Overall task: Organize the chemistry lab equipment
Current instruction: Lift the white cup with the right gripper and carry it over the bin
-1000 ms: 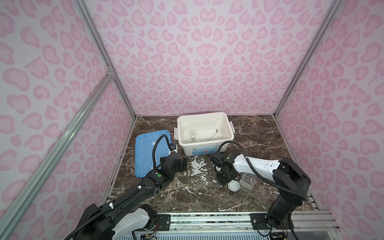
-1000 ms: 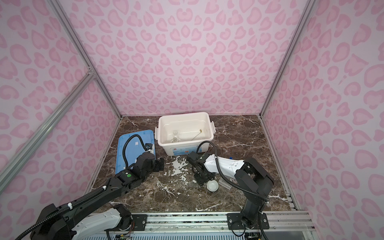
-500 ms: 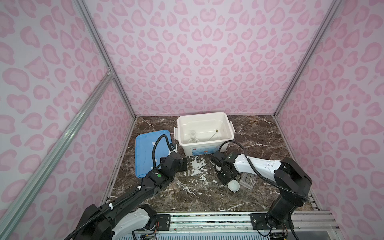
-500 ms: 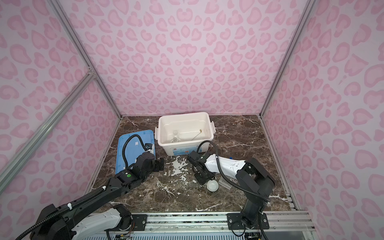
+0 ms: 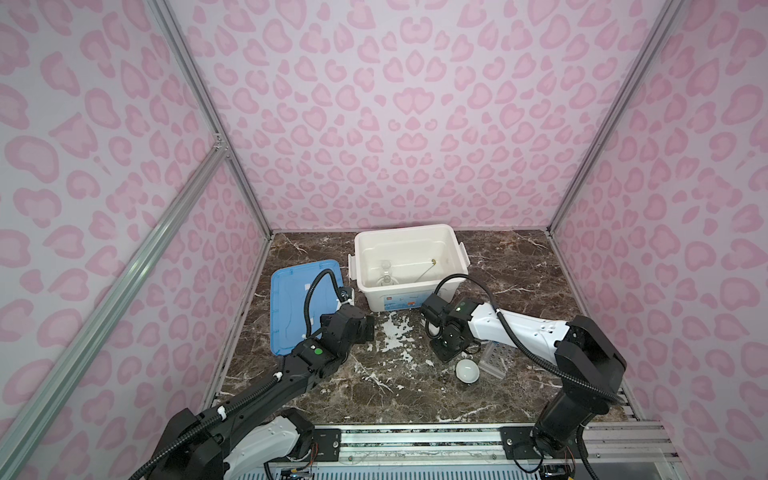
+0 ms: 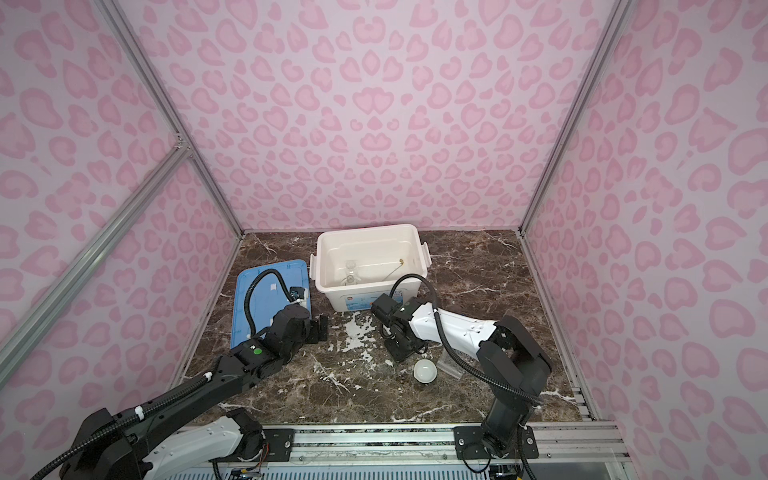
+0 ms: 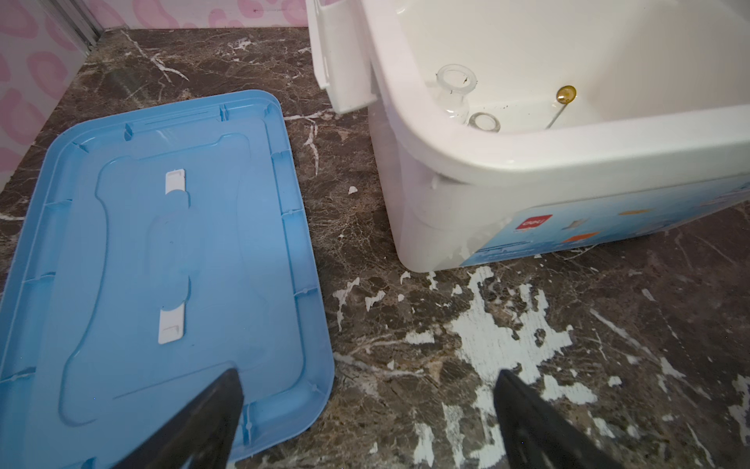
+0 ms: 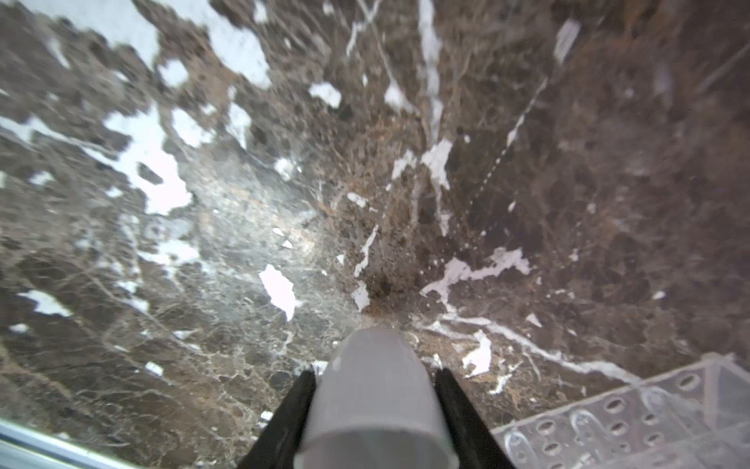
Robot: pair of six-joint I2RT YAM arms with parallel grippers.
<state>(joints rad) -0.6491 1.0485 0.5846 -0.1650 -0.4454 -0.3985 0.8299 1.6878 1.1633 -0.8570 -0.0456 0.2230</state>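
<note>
Left end effector [image 7: 367, 406]: we note jaws wide, empty.
Right end effector [image 8: 375, 375]: we note it gripping small pale cylindrical piece [image 8: 373, 414].

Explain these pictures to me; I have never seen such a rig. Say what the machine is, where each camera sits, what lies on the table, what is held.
Two robot arms, left and right, work at a marble table. Two pictures look down from overhead, nearly alike; the other two come from a camera on each arm's wrist. On the table: a white box with glass flasks inside, a blue lid beside it, a clear rack and a white dish. The left hand is open and empty. The right hand grips a small pale cylindrical piece.
</note>
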